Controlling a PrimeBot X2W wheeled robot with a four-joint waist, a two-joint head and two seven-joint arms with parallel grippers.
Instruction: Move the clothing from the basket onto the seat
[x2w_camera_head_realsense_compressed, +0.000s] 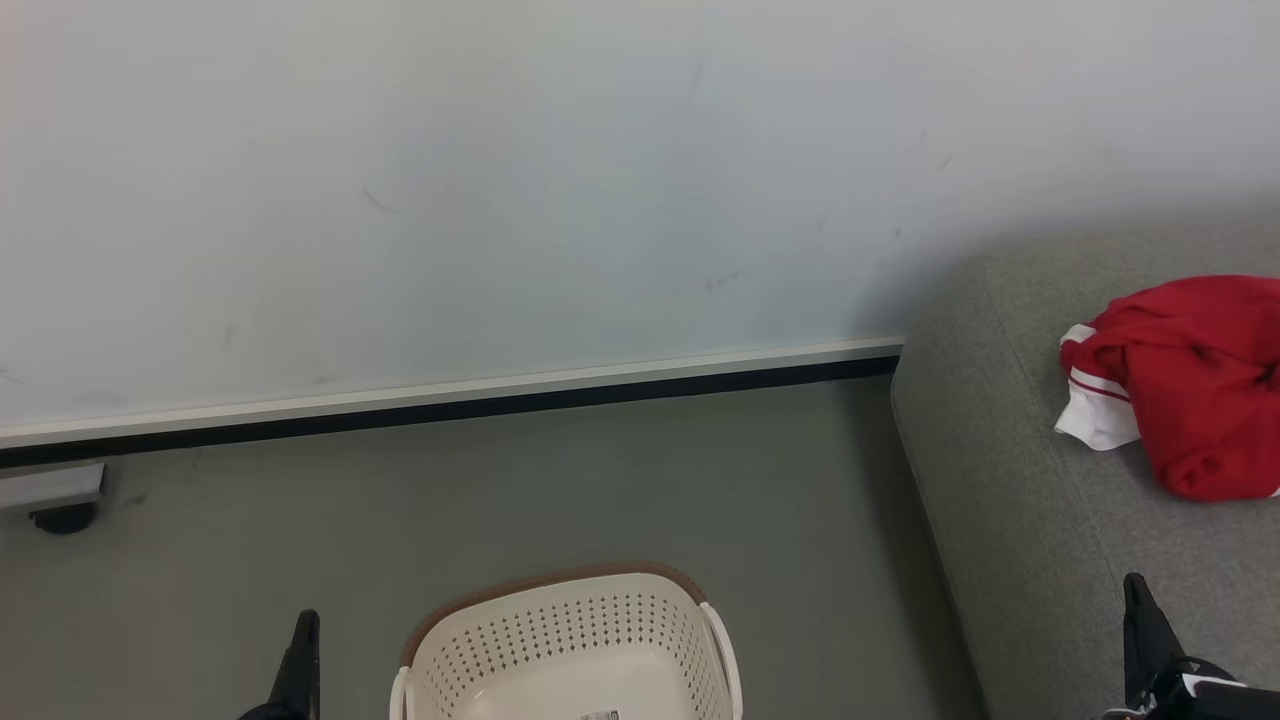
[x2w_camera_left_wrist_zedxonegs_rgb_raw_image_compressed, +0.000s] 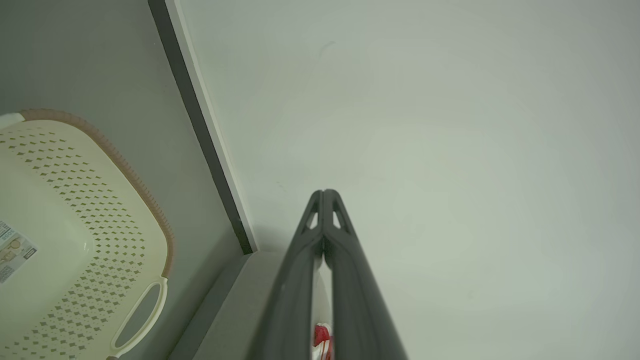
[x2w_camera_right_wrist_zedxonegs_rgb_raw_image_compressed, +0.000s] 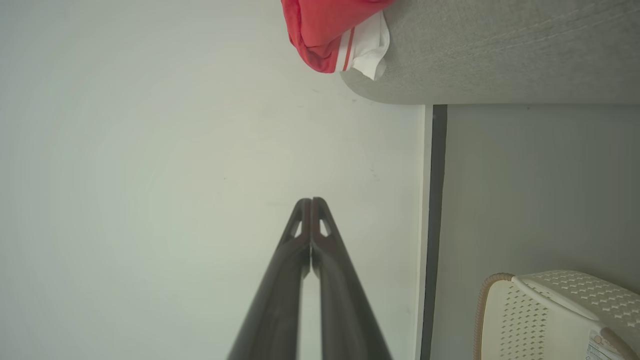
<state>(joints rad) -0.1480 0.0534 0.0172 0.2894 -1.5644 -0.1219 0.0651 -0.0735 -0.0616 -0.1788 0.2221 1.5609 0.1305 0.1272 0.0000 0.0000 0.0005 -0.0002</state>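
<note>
Left gripper (x2w_camera_head_realsense_compressed: 307, 620): fingers pressed together, holding nothing; at the basket's 9 o'clock, above the floor (x2w_camera_head_realsense_compressed: 620, 480).
Right gripper (x2w_camera_head_realsense_compressed: 1133, 582): fingers likewise pressed together and empty; at the basket's 3 o'clock, over the front of the seat.
Basket (x2w_camera_head_realsense_compressed: 560, 590): stands on the floor between the two grippers. The part in view holds only a printed label (x2w_camera_head_realsense_compressed: 600, 714). Its near end is cut off, so what lies there cannot be told.
Clothing (x2w_camera_head_realsense_compressed: 1195, 385): a crumpled red heap with white trim, lying on the seat at the basket's 2 o'clock, well apart from both grippers.
Seat (x2w_camera_head_realsense_compressed: 1000, 480): grey upholstered cushion with a rounded corner, beside the basket.
Handling (judgement): light, limp and thin. It will bunch and trail rather than hold a shape, and it is not fragile.
Grip point (judgement): a raised fold at the top of the heap, or the white-trimmed hem at its 9 o'clock edge.
Surroundings: pale wall (x2w_camera_head_realsense_compressed: 500, 200) with a dark baseboard (x2w_camera_head_realsense_compressed: 450, 405) at 12 o'clock; a grey fixture on a black caster (x2w_camera_head_realsense_compressed: 60, 515) at the far 9 o'clock.
Obstructions (judgement): none between basket and seat; the seat's front edge is the only thing to clear.
</note>
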